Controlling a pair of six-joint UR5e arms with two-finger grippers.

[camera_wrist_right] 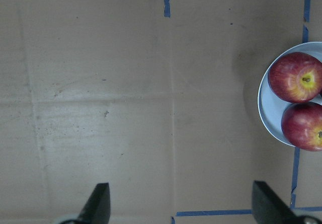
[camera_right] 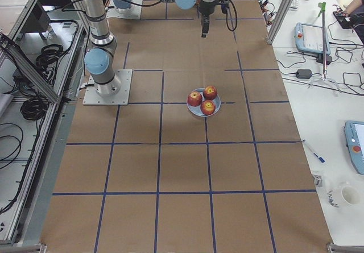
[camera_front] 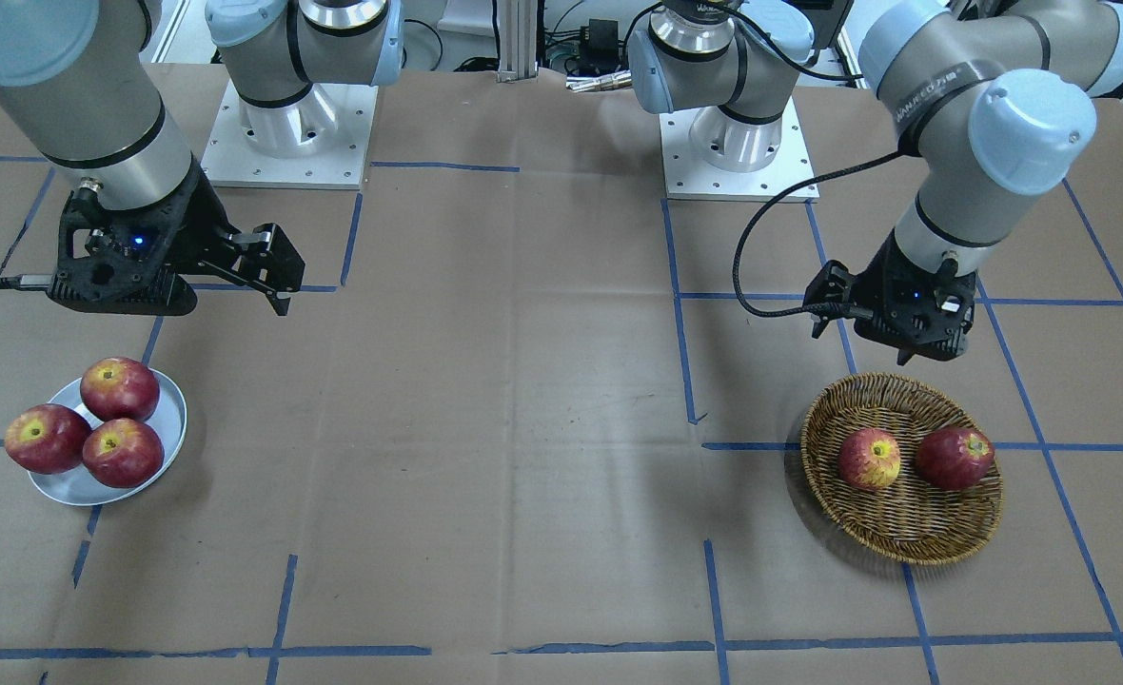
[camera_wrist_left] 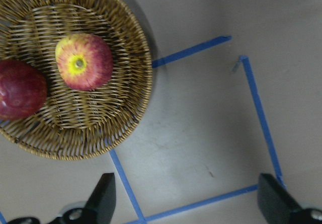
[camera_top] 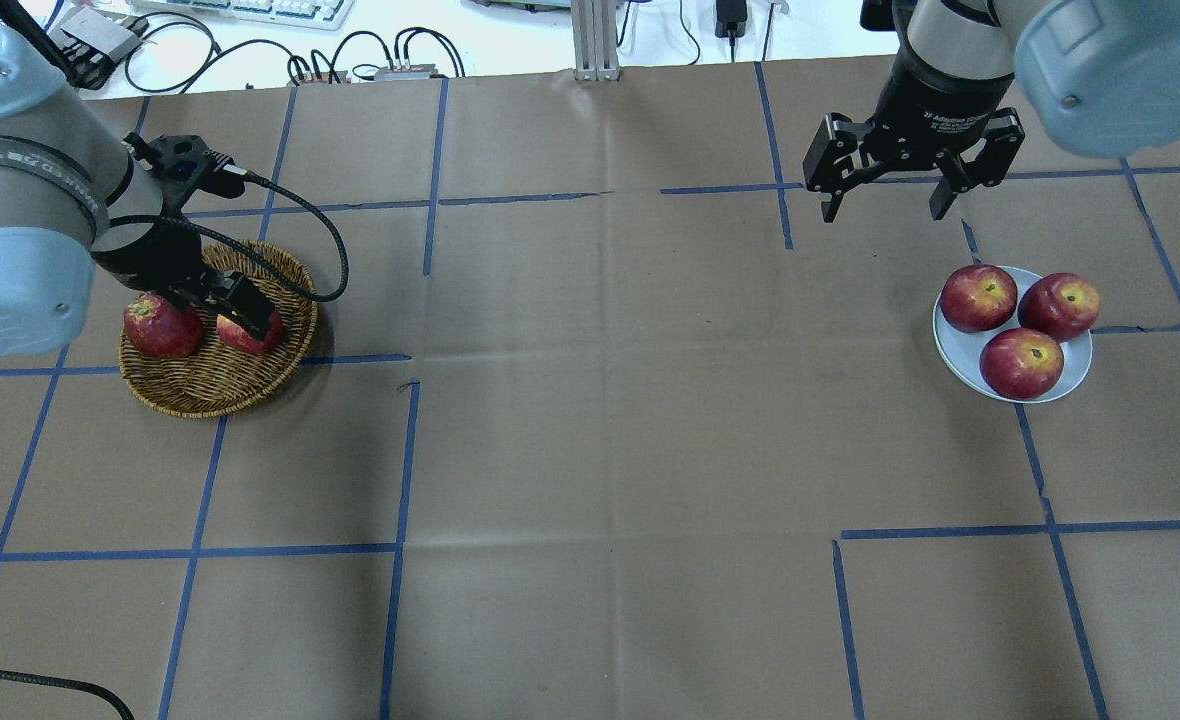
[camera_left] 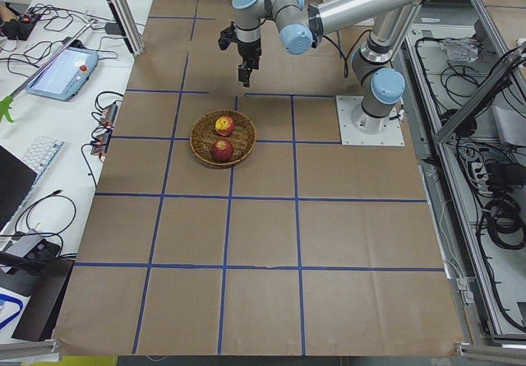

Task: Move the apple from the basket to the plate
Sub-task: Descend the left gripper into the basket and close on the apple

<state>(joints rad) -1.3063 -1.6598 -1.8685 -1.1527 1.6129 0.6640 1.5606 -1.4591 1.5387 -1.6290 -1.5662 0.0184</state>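
Yellow-streaked apple (camera_front: pixel 870 459) lies in wicker basket (camera_front: pixel 904 547), at 9 o'clock of dark red apple (camera_front: pixel 954 458). Left hand (camera_wrist_left: pixel 185 186) held wide just outside far rim at 12 o'clock, likely staged for descent. Right hand (camera_top: pixel 885 210) parked wide beyond plate (camera_front: pixel 67 490).

arms (camera_front: pixel 942 90): silver tubes, pale-blue joint caps | jaws: black | cable (camera_top: pixel 345 268): black
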